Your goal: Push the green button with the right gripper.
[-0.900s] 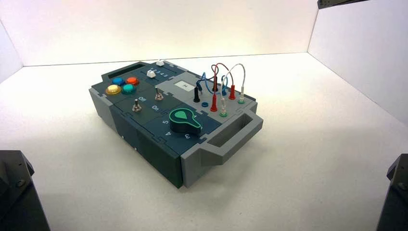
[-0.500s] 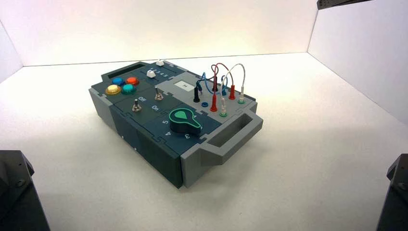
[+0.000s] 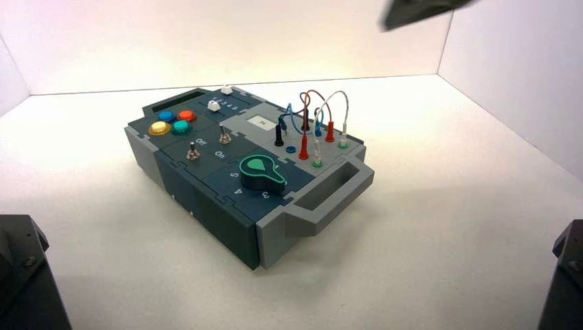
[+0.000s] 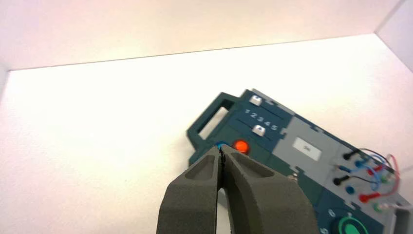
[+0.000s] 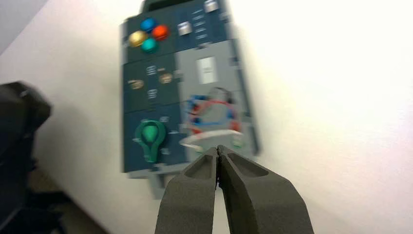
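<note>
The green button (image 3: 182, 126) is a small teal dome among four coloured domes at the box's far left corner, beside yellow (image 3: 159, 128), blue (image 3: 167, 115) and orange (image 3: 186, 115). The right wrist view shows it (image 5: 149, 45) far from my right gripper (image 5: 217, 148), which is shut, empty and held high above the box's handle end. A dark blurred part of the right arm (image 3: 419, 10) shows at the high view's top edge. My left gripper (image 4: 221, 151) is shut and empty, away from the box. Its fingers hide the green button there; the orange dome (image 4: 240, 146) shows.
The box (image 3: 227, 220) also bears two toggle switches (image 3: 194, 152), white sliders (image 3: 214, 105), a large green dial knob (image 3: 261, 170), plugged wires (image 3: 316, 127) and a grey handle (image 3: 330, 199). Dark arm bases stand at the front left (image 3: 20, 275) and front right (image 3: 564, 275) corners. White walls enclose the table.
The dark arm part at the top edge has moved left and lower, and looks blurred. The box sits a few pixels further left in the high view.
</note>
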Robot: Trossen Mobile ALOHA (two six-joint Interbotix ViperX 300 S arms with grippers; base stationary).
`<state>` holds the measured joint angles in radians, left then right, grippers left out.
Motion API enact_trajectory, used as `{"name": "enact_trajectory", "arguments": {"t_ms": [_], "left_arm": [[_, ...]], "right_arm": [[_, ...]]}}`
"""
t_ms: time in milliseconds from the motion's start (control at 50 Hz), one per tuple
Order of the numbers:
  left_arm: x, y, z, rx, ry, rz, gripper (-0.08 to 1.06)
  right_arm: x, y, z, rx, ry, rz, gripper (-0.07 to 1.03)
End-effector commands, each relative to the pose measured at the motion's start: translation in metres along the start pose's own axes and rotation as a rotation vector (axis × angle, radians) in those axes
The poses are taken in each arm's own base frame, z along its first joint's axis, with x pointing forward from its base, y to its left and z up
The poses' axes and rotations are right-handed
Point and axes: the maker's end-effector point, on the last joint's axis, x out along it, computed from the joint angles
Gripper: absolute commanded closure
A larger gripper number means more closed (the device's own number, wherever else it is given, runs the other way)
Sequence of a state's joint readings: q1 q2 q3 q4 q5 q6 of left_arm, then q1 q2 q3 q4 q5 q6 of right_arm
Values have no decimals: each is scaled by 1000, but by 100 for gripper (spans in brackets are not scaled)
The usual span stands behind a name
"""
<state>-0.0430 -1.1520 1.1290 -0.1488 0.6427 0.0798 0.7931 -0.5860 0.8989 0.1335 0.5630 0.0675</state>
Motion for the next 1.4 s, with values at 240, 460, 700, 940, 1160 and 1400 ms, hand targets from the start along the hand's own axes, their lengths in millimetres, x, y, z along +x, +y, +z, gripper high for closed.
{"name": "enact_trajectory", "arguments": {"t_ms": [240,460,700,940,1160,1400], "left_arm": [[-15,3,16,-3,-89,18,101],[-16,3,16,-4,-89,20,101],[-17,3,17,-4,-95,21,101],[-16,3,16,-4,-94,21,101],[-17,3,16,-4,-95,21,101],[-18,3,16,-4,-98,21,101]], "right_arm": [[61,47,61,-56,88,58,98],[106,71,87,-89,151,72,98],[146,94,102,-119,209,86,98],[182,104,101,-157,282,87,98],[203,114,106,-173,311,93,98],[218,119,106,-182,337,95,98]]}}
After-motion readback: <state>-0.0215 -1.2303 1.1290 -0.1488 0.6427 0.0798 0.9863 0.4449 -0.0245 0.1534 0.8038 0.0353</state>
